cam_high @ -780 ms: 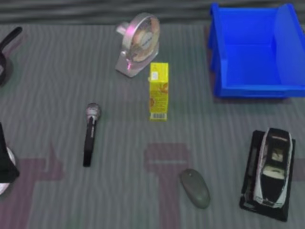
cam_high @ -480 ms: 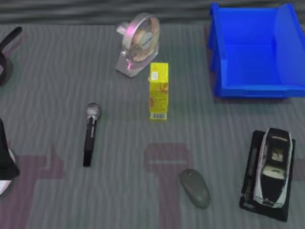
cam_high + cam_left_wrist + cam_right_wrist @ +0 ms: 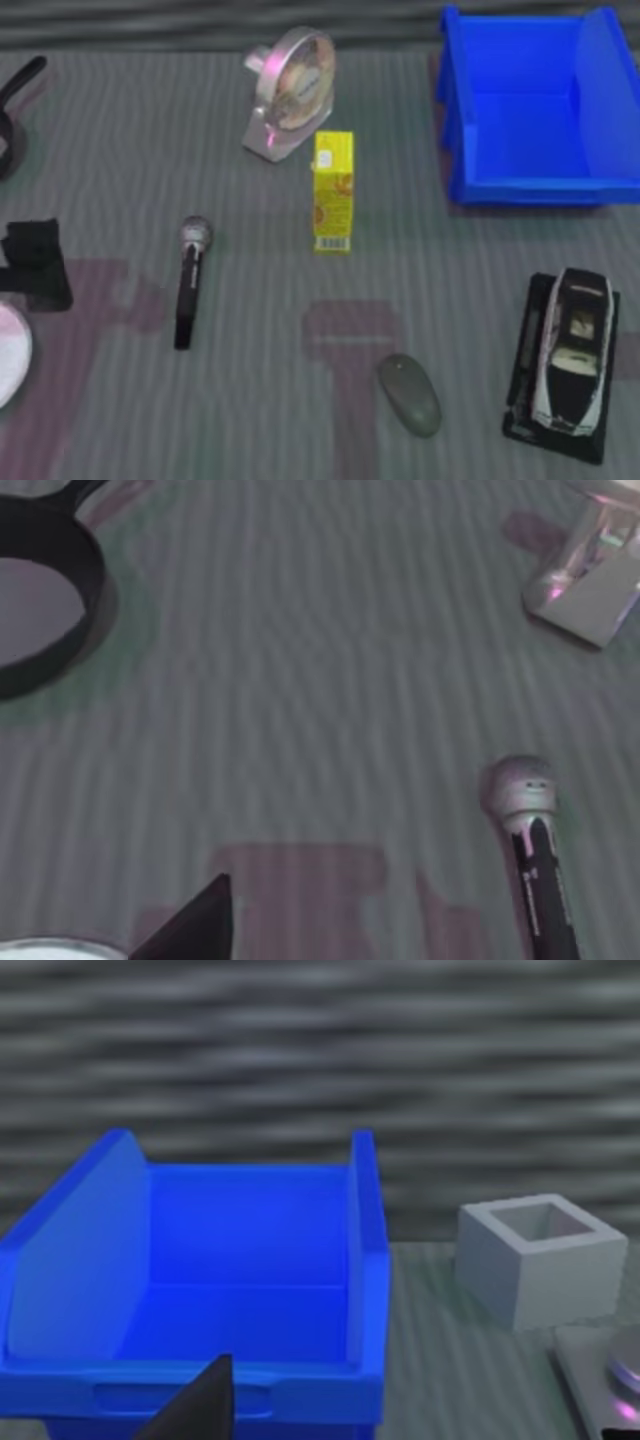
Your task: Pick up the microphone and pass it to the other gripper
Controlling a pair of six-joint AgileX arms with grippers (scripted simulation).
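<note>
The microphone (image 3: 188,285) lies flat on the table left of centre, its silver mesh head (image 3: 195,235) pointing to the far side and its black handle toward the near edge. The left wrist view shows the microphone (image 3: 538,880) lying free, with nothing touching it. My left gripper (image 3: 35,262) hangs near the table's left edge, well to the left of the microphone and apart from it. My right gripper does not show in the top view; its wrist camera looks at the blue bin (image 3: 250,1280).
A yellow carton (image 3: 333,190) stands right of the microphone, with a silver round fan (image 3: 290,90) behind it. The blue bin (image 3: 540,110) sits far right, a toy car (image 3: 572,350) near right, a grey mouse (image 3: 408,393) at the front. A black pan (image 3: 40,590) lies far left.
My left arm has swung in from the left edge, and its black gripper now shows farther onto the table, level with the microphone. The objects have not moved.
</note>
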